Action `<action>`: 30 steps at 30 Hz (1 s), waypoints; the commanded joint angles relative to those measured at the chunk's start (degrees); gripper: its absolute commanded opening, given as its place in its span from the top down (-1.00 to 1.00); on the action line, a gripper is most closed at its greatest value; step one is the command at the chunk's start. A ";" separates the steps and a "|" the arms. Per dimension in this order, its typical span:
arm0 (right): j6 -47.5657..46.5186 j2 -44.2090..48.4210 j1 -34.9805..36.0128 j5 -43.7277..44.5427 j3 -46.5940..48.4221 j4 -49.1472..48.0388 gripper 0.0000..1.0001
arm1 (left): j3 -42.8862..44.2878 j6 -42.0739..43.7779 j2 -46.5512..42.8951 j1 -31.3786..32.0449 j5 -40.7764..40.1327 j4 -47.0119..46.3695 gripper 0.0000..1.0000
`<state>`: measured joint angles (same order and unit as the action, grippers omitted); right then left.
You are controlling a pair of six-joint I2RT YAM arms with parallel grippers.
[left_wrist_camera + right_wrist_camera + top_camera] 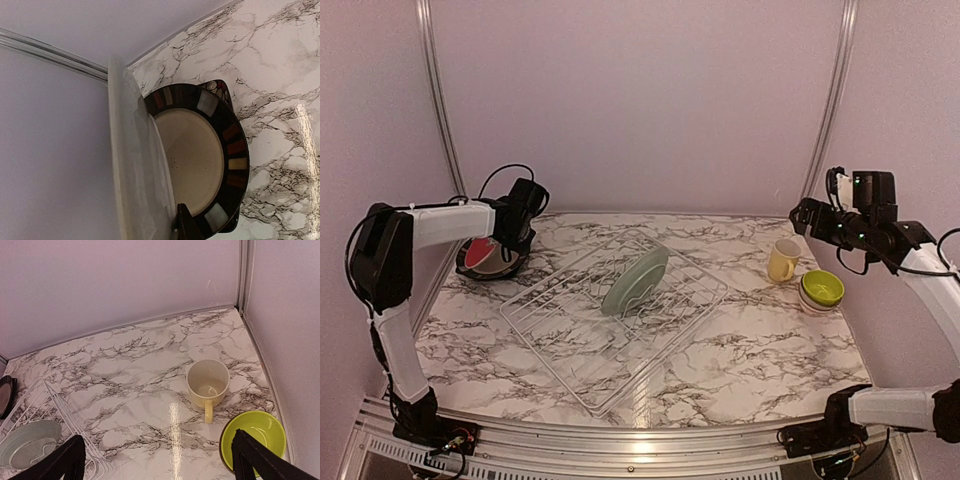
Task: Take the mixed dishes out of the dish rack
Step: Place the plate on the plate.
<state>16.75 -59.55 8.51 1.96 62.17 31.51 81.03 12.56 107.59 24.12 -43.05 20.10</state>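
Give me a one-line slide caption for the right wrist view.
Open right gripper hovers above the marble table, pale yellow mug and lime-green bowl below, dish rack at left.

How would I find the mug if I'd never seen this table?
Look at the marble table and go to its far right corner, by the wall. Dishes sit close together there, and the mug is the one further back and to the left. It is pale yellow and tall with a handle, while its neighbour is a low lime-green bowl.
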 commanded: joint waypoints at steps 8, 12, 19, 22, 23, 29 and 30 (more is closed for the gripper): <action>0.82 2.55 -0.01 -0.38 0.10 -0.42 -0.97 | 8.89 0.09 9.97 -1.58 -9.90 -2.28 1.00; 0.60 4.13 0.01 -0.72 -0.87 -1.22 -0.97 | 9.31 -0.34 11.68 -1.54 -11.96 -1.84 1.00; 0.36 3.15 -0.03 -0.78 -0.96 -1.41 -0.97 | 10.49 -1.28 13.24 -1.56 -12.78 0.86 0.89; 0.55 2.86 0.06 -1.33 -0.76 -1.87 -0.97 | 11.33 -1.96 14.28 -1.53 -12.21 3.33 0.76; 0.56 2.93 0.02 -1.34 -0.62 -1.76 -0.97 | 11.57 -2.15 14.58 -1.58 -11.96 4.25 0.73; 0.71 5.00 0.01 -0.39 -1.19 -1.55 -0.97 | 11.93 -3.80 15.35 -1.58 -9.95 7.05 0.29; 0.73 5.27 -0.01 -0.33 -1.36 -1.57 -0.97 | 12.14 -4.31 15.42 -1.61 -9.61 7.59 0.21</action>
<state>17.37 -56.12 8.51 1.34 60.93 30.48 90.72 10.44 122.39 22.87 -50.15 24.93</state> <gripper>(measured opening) 0.985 0.338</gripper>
